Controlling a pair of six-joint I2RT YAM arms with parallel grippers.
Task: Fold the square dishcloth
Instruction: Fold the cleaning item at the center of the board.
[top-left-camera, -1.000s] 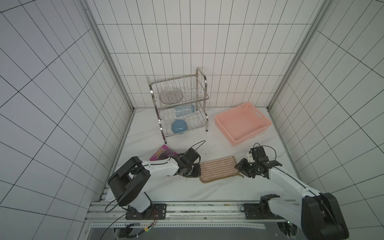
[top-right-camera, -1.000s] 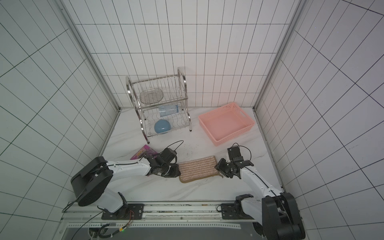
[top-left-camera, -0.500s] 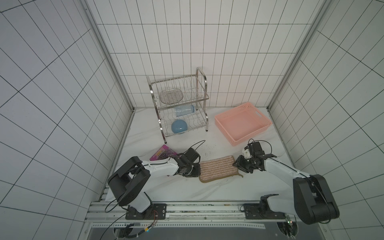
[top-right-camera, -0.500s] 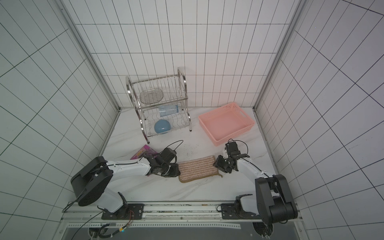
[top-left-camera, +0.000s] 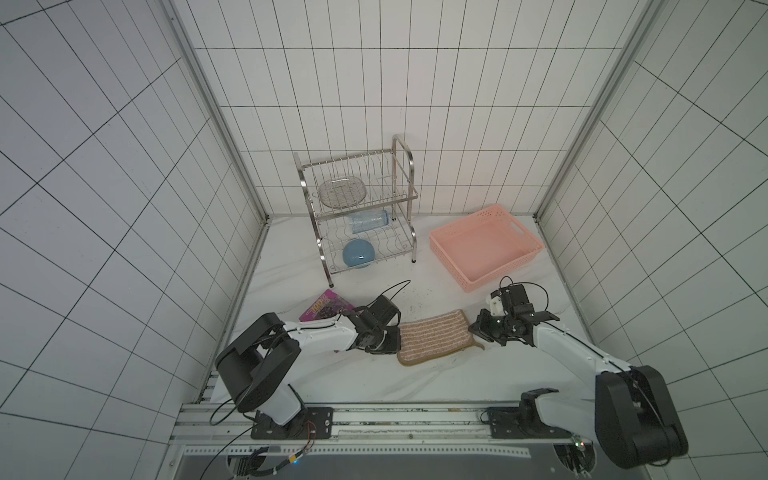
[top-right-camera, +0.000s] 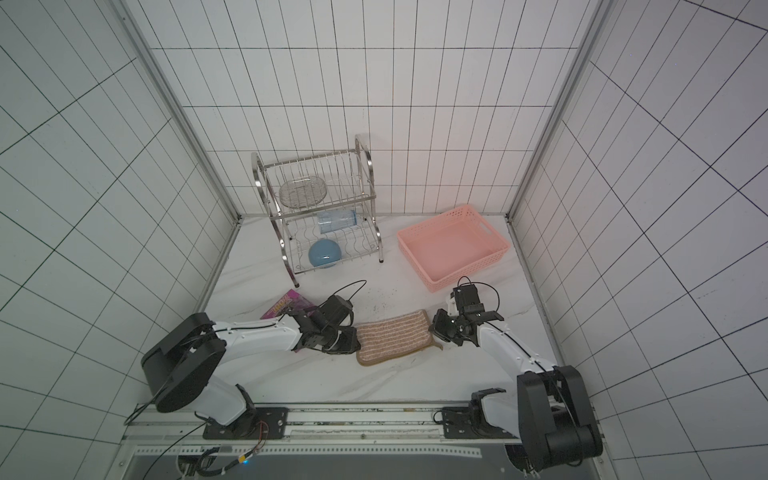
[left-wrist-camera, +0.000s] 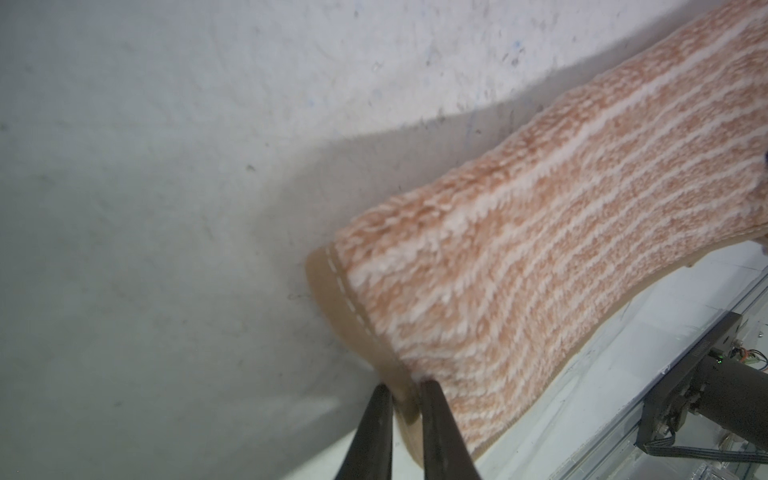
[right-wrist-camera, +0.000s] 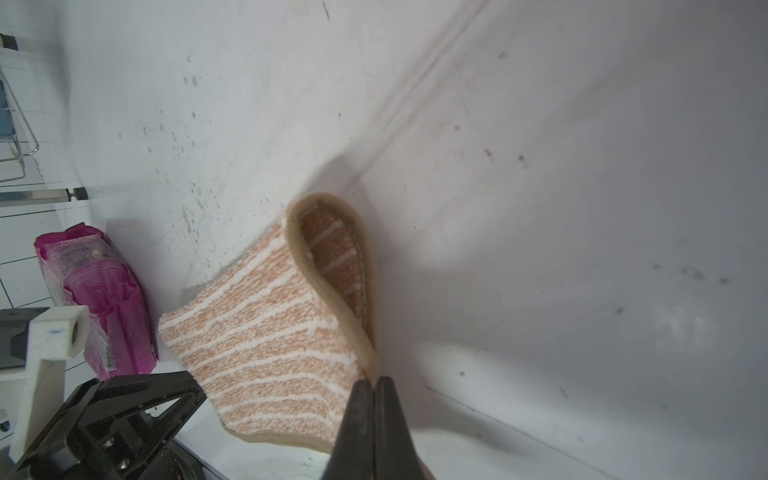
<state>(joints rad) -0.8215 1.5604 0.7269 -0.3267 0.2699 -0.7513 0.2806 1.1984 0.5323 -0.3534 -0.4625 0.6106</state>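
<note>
We see left pincer (left-wrist-camera: 405, 388), right pincer (right-wrist-camera: 375, 386) each gripping brown edging at opposite ends of soft tan-brown white-striped dishcloth (top-left-camera: 432, 337) on white marble table (top-left-camera: 374, 384).

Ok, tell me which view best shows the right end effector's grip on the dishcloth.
The right wrist view: it shows the right end effector close up, shut on the dishcloth at its brown edging. In both top views it is small, at the cloth's end, and the contact is hidden. The left wrist view barely catches it.
</note>
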